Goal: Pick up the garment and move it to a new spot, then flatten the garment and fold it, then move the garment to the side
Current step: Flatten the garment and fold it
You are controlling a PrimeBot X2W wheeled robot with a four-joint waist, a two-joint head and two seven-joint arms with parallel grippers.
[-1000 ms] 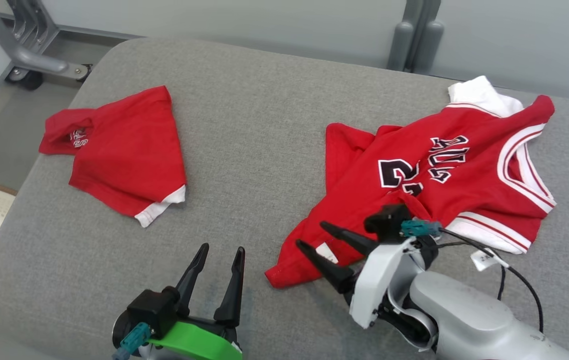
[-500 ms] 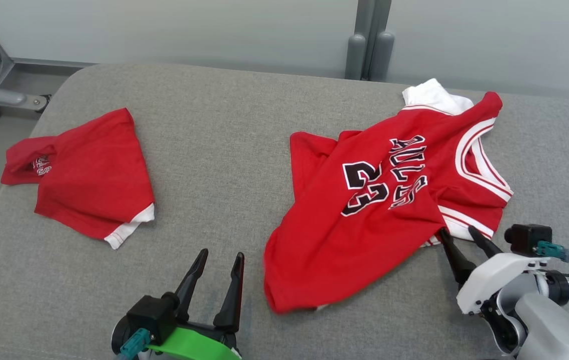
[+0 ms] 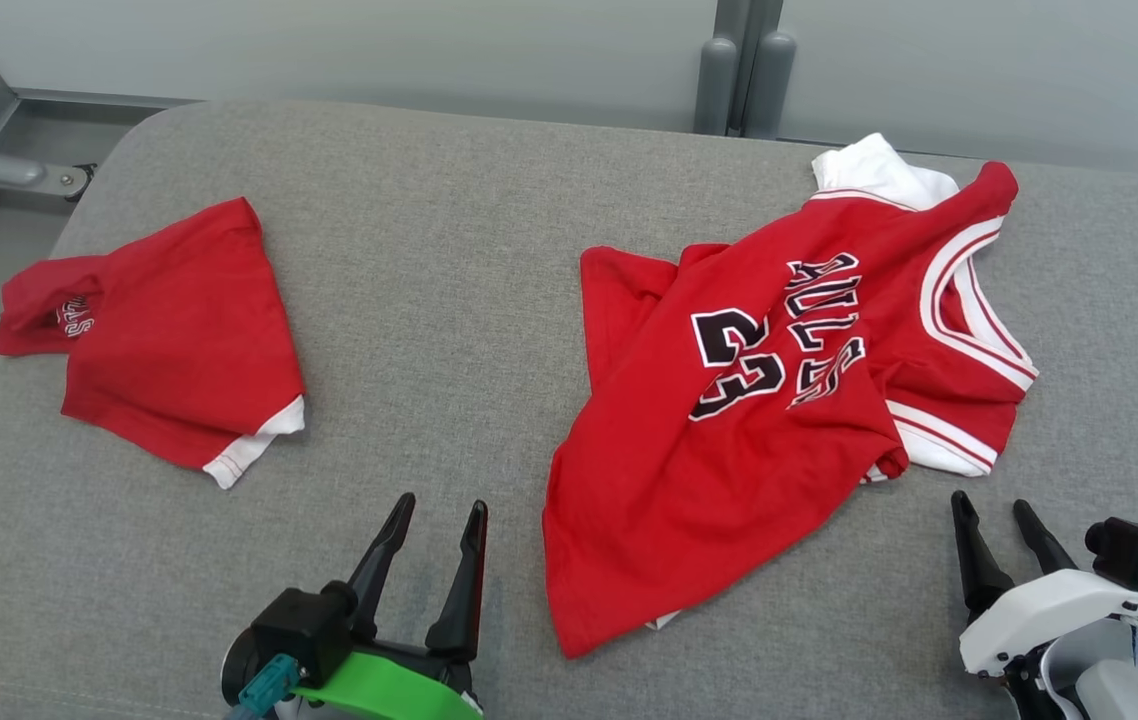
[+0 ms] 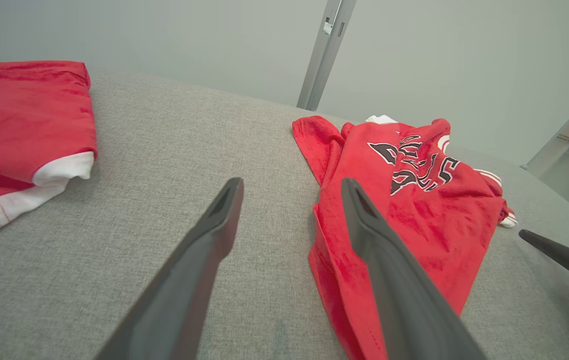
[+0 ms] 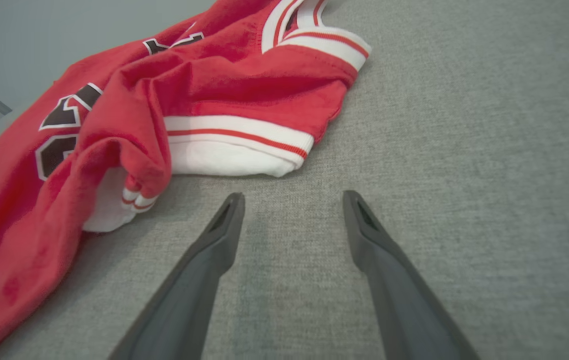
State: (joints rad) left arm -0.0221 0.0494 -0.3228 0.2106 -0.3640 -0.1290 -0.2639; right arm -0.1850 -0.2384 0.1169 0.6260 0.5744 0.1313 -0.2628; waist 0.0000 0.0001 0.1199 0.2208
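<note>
1. The red number 23 jersey (image 3: 779, 400) lies rumpled on the right half of the grey padded bench (image 3: 449, 250), one side tucked under itself.
2. Looks like soft, light, floppy knit, so I'd guess it sags and bunches. Best to pinch the hem corner (image 3: 579, 630) and the striped armhole trim (image 3: 939, 445), not mid-cloth.
3. Left hand (image 3: 442, 502) and right hand (image 3: 990, 500) are both spread wide and grasping nothing, just short of its near edge.
4. Another red garment (image 3: 179, 340) sits folded far left.

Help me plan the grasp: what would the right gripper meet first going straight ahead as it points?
The right gripper would probably meet the jersey at its white-trimmed edge, past bare cushion.
</note>
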